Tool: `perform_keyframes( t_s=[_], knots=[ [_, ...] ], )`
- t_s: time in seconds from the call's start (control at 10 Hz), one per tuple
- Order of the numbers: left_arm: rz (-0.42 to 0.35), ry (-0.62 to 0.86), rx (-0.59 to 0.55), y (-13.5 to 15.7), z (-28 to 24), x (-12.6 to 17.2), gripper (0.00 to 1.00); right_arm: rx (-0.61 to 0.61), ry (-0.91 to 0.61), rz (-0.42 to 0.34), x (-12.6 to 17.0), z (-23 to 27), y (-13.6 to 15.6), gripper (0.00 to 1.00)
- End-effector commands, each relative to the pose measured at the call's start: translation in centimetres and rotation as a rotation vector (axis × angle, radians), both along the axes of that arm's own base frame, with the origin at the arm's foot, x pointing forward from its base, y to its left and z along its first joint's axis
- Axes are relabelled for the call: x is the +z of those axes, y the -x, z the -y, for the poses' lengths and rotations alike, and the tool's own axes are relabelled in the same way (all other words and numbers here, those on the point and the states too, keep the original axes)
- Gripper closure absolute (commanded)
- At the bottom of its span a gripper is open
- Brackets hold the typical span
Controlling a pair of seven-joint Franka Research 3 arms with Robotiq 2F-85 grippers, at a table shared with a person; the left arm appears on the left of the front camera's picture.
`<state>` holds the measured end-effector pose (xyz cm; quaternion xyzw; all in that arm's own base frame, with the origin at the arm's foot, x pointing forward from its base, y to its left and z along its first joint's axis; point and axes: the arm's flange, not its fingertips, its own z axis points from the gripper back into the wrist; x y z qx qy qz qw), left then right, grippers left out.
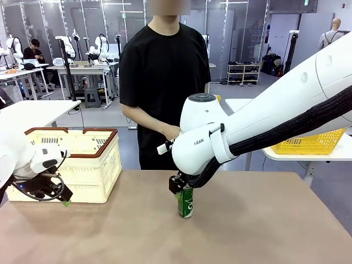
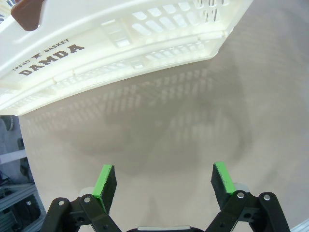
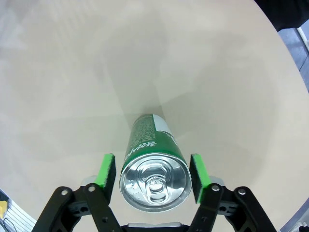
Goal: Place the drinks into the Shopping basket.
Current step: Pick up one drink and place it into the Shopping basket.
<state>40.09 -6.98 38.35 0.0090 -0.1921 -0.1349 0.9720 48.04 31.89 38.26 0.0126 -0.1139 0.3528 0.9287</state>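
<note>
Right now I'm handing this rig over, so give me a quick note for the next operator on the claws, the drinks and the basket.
Left claw: open, empty, low over the table beside the Shopping basket.
Right claw: straddles the top of a green can standing upright mid-table. Its pads sit close at the can's sides; they do not grip it.
Done: unclear, since the basket's inside is hidden.
Left: this can at least has to go into the basket.

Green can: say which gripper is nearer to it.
Right. The right gripper has its jaws either side of the green can; the left gripper hangs far off by the Shopping basket.
</note>
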Motion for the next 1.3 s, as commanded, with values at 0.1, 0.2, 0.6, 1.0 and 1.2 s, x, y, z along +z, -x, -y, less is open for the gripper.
perform_keyframes(
  t_s=[0.1,0.2,0.6,1.0,1.2],
  knots=[
    [-0.001,0.000,0.002,0.0,-0.1,-0.1,0.00,0.031,0.020,-0.021,0.8,0.2,-0.5,0.00],
    [-0.001,0.000,0.002,0.0,-0.1,-0.1,0.00,0.028,0.027,-0.033,0.8,0.3,-0.5,0.00],
    [-0.001,0.000,0.002,0.0,-0.1,-0.1,0.00,0.040,0.083,-0.043,3.0,1.8,1.1,0.00],
    [-0.001,0.000,0.002,0.0,-0.1,-0.1,0.00,0.034,0.143,-0.052,5.7,9.9,4.9,0.00],
    [-0.001,0.000,0.002,0.0,-0.1,-0.1,0.00,0.007,0.106,-0.004,6.7,17.2,7.9,0.00]
  ],
)
